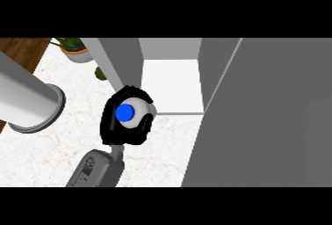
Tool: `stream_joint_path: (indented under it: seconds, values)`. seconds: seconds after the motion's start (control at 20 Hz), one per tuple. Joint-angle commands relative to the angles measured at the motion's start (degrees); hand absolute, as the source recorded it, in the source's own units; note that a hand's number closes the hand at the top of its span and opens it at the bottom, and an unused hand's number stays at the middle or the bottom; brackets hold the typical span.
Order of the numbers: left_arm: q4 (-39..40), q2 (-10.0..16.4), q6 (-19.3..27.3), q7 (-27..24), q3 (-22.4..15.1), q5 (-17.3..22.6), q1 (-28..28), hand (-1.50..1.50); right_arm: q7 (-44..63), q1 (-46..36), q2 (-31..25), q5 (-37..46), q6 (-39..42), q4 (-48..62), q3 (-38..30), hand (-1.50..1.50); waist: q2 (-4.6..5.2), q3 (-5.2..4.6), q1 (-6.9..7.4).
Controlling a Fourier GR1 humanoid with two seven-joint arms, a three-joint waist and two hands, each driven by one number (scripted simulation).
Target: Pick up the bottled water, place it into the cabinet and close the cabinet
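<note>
The bottled water (131,113) shows from above as a pale body with a blue cap. My left hand (115,132) is curled round it, black fingers wrapping its top and sides and hiding most of the body. Hand and bottle hang above the marble counter (52,149), just left of the cabinet's front edge. The cabinet (170,83) stands open, its white shelf floor showing right behind the bottle. Its grey door (272,123) is swung out and fills the right side of the view. My right hand does not show.
A large pale cylinder (29,99) with a ringed base stands on the counter at the left. A potted plant (74,49) sits at the back left, and a small green object (100,73) lies near the cabinet's left wall (120,57).
</note>
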Motion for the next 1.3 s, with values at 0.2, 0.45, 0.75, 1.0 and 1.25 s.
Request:
stream_joint_path:
  seconds: [0.2,0.45,0.75,1.0,1.25]
  values:
    - [11.14,-0.14,7.01,-0.61,0.51,0.81,-13.92,1.50,0.49,2.09,-0.01,4.84,-0.28,-4.06,2.37,-1.50,0.12,-0.01,-0.29]
    - [13.99,1.15,8.39,3.34,3.61,-1.30,-19.89,1.50,0.78,1.40,-0.38,5.46,-1.49,-4.98,3.02,-1.50,0.05,-0.01,-0.18]
    - [24.57,-0.13,10.62,-0.79,2.98,-2.38,-25.07,1.50,-5.82,6.55,-3.35,1.73,-0.61,-4.16,2.19,-1.50,0.12,0.03,-0.39]
    - [36.22,-0.12,12.58,-0.23,5.70,-2.54,-34.48,1.50,-1.81,1.34,-1.88,-0.38,-0.29,-4.99,-0.41,-1.50,0.43,-0.01,-0.81]
    - [46.42,-0.13,13.65,-5.50,7.85,-3.76,-38.34,1.50,-6.14,5.77,-4.36,-0.06,0.31,-4.73,2.21,-1.50,0.45,0.03,-1.55]
